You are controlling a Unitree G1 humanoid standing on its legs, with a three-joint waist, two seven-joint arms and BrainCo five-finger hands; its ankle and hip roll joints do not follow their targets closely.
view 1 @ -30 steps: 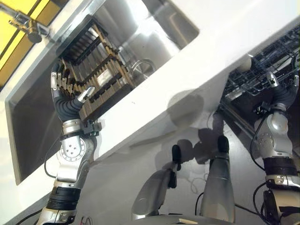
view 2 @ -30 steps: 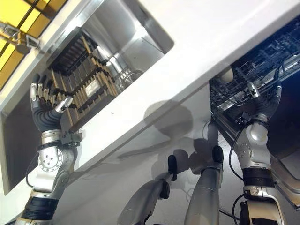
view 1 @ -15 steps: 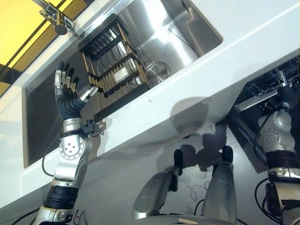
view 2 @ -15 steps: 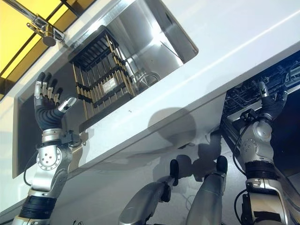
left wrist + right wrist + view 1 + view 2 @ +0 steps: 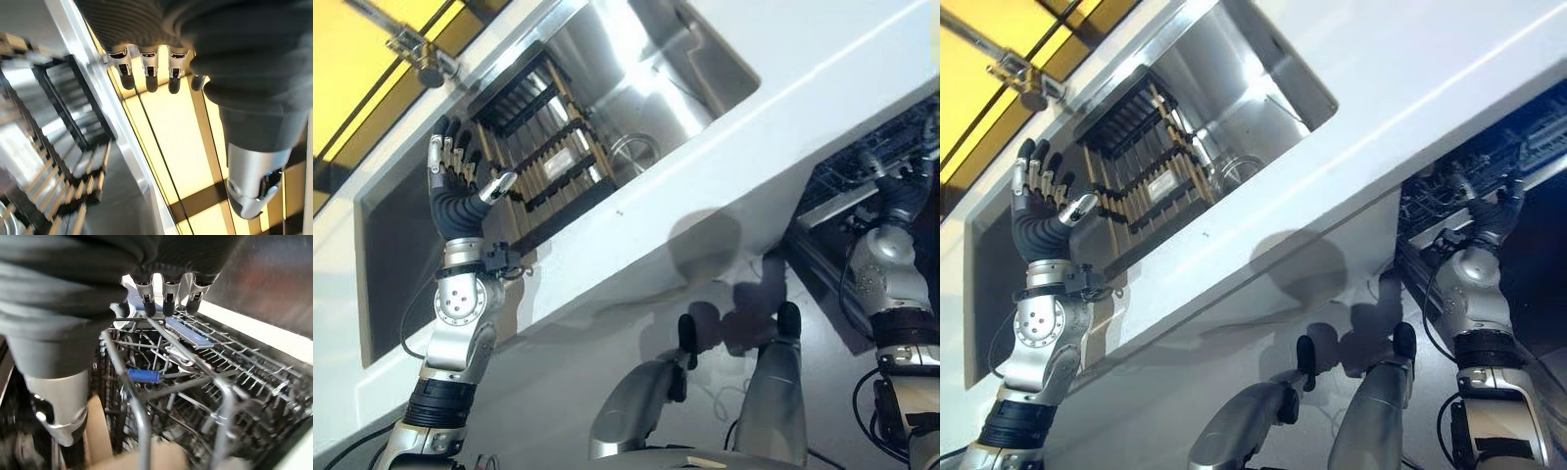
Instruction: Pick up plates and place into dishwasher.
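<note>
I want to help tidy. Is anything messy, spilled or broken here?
Nothing stands out. The dark slatted dish rack sits squarely in the steel sink, holding no plates. The left hand is open beside it; the right hand reaches at the wire dishwasher rack.

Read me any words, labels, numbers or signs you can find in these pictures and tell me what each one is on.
No text can be read in these pictures.
A pale rectangular label on the dish rack in the sink: too small and blurred to read.
The dishwasher rack and its blue clips carry no visible print.
The left hand and right hand show no markings.
</note>
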